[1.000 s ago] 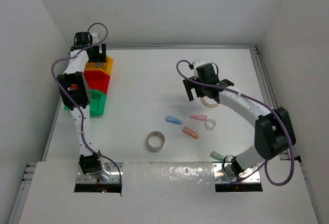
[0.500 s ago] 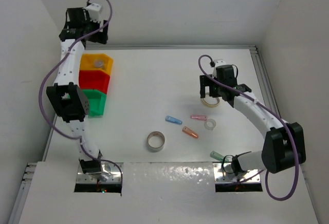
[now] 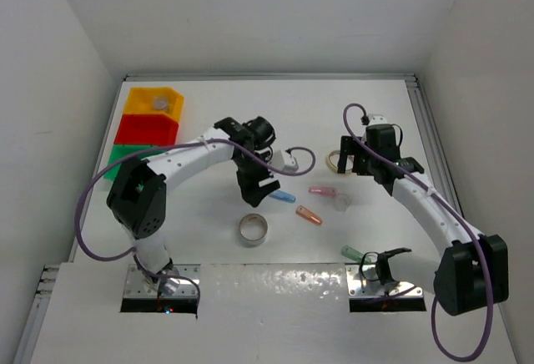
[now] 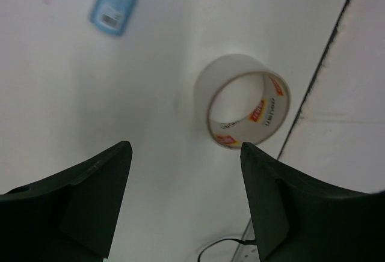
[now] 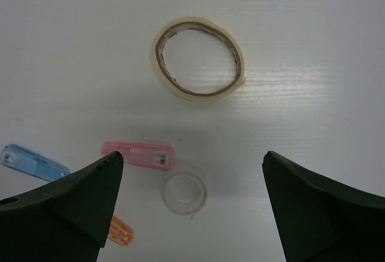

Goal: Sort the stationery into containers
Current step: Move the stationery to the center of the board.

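Note:
The containers stand at the far left: a yellow bin, a red bin and a green bin. A grey tape ring lies mid-table. My left gripper hovers open just behind it, beside a blue capsule. My right gripper hangs open over a beige tape ring. Close by lie a pink capsule, a roll of clear tape and an orange capsule.
A small grey item lies in the yellow bin. A green piece rests by the right arm's base. White walls close in the table on the left, back and right, and a rail runs along the right edge.
My left arm has swung from above the bins at the back left to the middle of the table, near the grey tape ring. My right gripper has shifted right, over the beige ring.

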You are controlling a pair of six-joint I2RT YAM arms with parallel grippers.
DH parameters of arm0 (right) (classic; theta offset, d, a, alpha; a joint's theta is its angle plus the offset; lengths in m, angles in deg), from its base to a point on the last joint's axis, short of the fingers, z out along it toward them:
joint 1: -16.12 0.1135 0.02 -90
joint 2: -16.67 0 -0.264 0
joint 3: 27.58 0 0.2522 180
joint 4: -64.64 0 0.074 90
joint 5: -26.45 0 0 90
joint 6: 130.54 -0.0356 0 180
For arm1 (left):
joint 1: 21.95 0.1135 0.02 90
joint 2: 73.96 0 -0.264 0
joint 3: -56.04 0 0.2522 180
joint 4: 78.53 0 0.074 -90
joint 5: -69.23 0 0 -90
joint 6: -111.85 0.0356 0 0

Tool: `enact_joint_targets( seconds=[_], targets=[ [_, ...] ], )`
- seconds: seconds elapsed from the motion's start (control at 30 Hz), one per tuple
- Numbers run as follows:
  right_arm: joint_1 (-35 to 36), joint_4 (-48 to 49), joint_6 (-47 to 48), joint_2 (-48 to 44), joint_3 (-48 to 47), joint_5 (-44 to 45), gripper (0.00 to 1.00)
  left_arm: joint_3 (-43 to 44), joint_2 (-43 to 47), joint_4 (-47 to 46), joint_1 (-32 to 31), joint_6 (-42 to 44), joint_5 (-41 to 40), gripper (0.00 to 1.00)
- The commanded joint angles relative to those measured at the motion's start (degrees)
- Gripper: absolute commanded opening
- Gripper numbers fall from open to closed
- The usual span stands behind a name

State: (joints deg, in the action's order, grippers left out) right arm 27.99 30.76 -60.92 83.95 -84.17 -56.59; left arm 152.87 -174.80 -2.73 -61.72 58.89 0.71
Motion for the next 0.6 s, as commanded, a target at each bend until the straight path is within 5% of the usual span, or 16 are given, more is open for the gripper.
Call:
enact_joint_targets(
  seconds=[0.0,0.33,0.57],
  targets=[
    [0.8,-4.0,-4.0,-3.3,0.1,2.3,0.95,-4.6,7.8,-5.0,-3.2,-2.6,-1.2,0.71],
    [4.3,-8.0,-7.2,-13.0,6.6,6.0,0.95,-21.4,8.3,-18.6,-8.6,-9.2,-8.8,0.67],
    [4.3,-7.0,-8.9,-16.8,10.5,5.9,0.93,-25.2,4.7,-26.9,-6.0,-12.8,-16.5,0.5]
  ],
)
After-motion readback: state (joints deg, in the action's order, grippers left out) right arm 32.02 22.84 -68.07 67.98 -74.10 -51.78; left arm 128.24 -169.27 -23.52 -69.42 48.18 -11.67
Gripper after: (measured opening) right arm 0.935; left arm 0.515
